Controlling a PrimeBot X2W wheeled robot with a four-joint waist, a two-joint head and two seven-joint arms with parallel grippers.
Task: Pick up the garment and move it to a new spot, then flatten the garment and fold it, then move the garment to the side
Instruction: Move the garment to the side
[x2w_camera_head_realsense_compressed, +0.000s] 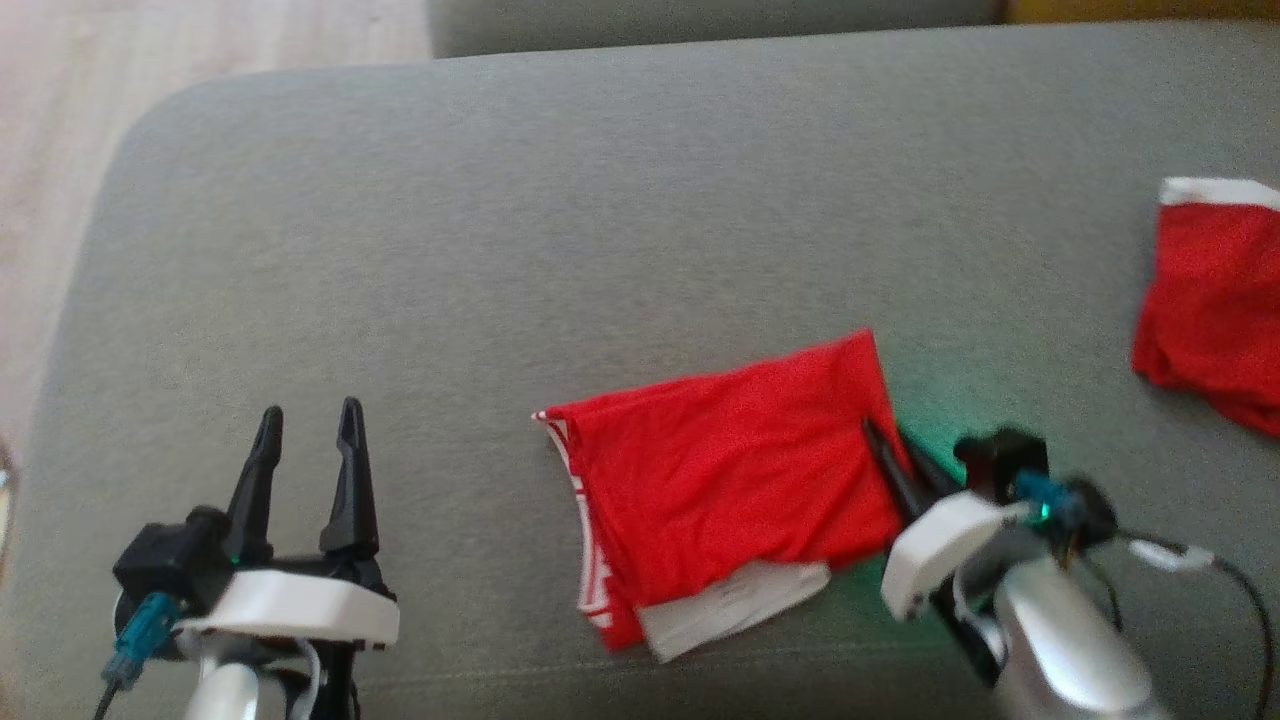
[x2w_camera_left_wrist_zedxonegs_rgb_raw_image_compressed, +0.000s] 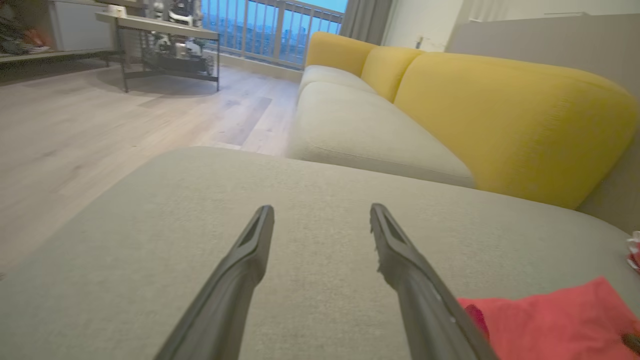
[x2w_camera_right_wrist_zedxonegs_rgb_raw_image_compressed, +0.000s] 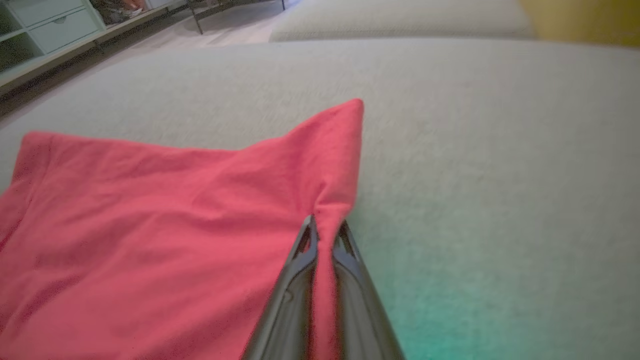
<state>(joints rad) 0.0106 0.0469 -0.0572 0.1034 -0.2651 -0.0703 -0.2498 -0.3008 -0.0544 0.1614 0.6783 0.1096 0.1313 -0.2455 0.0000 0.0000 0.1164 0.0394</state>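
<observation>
Right wrist view: right gripper (x2w_camera_right_wrist_zedxonegs_rgb_raw_image_compressed: 325, 227) clamped on the red garment (x2w_camera_right_wrist_zedxonegs_rgb_raw_image_compressed: 175, 225) at its edge.
We judged the garment light, soft and limp, likely to sag and unfold when lifted, so a pinch at an edge or corner suited it best. It lay folded on the grey cushion (x2w_camera_head_realsense_compressed: 500, 200), near the front. The right fingers were closed together on a fold of cloth. The left gripper (x2w_camera_head_realsense_compressed: 310, 420) stood wide apart, holding nothing.

The red garment (x2w_camera_head_realsense_compressed: 730, 470) lies folded into a rough rectangle on the grey cushion (x2w_camera_head_realsense_compressed: 450, 220), toward its near edge. White-printed trim lines its left side, white fabric shows at the near edge, and the right edge is puckered.
</observation>
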